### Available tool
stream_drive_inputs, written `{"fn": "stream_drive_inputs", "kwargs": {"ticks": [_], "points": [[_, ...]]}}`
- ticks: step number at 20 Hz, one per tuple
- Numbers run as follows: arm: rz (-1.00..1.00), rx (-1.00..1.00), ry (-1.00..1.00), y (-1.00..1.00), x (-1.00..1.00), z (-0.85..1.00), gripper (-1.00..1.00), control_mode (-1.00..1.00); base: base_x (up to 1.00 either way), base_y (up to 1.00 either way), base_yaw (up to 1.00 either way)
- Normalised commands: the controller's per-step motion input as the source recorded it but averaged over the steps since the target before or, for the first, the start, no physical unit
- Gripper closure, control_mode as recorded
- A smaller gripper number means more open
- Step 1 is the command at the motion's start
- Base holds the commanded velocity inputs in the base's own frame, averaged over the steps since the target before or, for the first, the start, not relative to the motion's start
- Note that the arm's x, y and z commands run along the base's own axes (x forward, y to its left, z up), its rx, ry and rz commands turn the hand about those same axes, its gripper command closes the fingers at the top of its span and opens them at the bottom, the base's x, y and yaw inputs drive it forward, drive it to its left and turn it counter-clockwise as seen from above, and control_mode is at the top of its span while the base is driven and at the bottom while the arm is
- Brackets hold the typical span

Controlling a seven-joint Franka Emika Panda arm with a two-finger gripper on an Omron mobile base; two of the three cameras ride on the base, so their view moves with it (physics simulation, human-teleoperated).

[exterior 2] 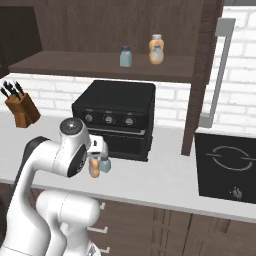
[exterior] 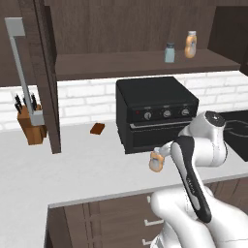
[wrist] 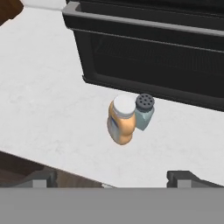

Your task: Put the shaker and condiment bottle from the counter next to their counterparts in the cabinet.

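While the gripper [wrist: 113, 178] hangs above the counter [wrist: 48, 113] with jaws spread wide and nothing between them, the condiment bottle [wrist: 121, 120] stands below it before the black oven [wrist: 153, 48], the shaker [wrist: 144, 112] touching it at 2 o'clock. Counterparts sit on the cabinet [exterior: 145, 63] shelf: matching shaker [exterior: 169, 52], matching bottle [exterior: 191, 44] at its 3 o'clock.

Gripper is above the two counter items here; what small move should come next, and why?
Probably lower the open gripper toward the condiment bottle, centring on its cap. The bottle and the shaker stand side by side on the counter before the oven, nothing is held, and their counterparts wait in the cabinet.
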Motion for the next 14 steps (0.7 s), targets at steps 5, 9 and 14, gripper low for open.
{"fn": "stream_drive_inputs", "kwargs": {"ticks": [5, 9, 14], "points": [[0.00, 0.00, -0.01, 0.00, 0.02, -0.31, -1.00, -1.00, 0.00, 0.00, 0.00], [0.00, 0.00, -0.05, 0.00, 0.00, -0.33, -1.00, -1.00, 0.00, 0.00, 0.00], [0.00, 0.00, -0.06, 0.00, 0.00, -0.30, -1.00, -1.00, 0.00, 0.00, 0.00]]}}
